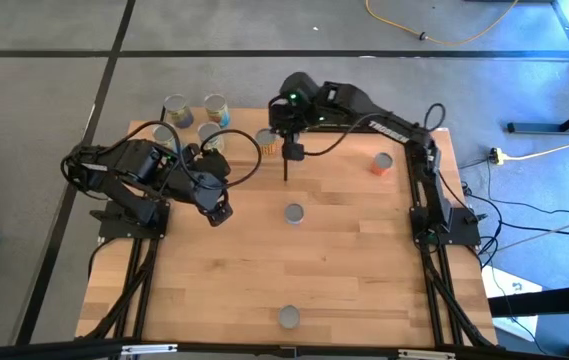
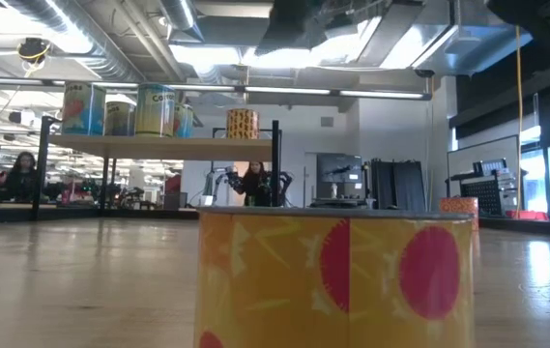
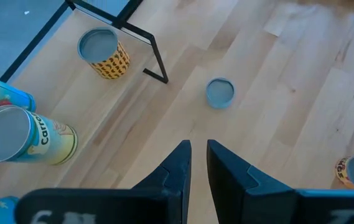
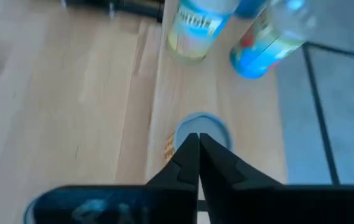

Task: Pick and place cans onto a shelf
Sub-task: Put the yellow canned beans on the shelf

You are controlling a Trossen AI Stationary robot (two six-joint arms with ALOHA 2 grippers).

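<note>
The shelf stands at the table's far left, a light-wood board on black posts. Several cans stand on it, among them a blue-and-yellow pair and a yellow patterned can at its right end. My right gripper is shut and hovers just above that yellow can, apart from it. More cans stand on the table: a silver-topped can mid-table, an orange can at the far right, and a can near the front edge. My left gripper waits beside the shelf with a narrow empty gap.
The shelf's black post stands right under my right gripper. In the low view a yellow can with red dots fills the foreground. Bare wood lies between the mid-table can and the front edge. A person shows in the room beyond.
</note>
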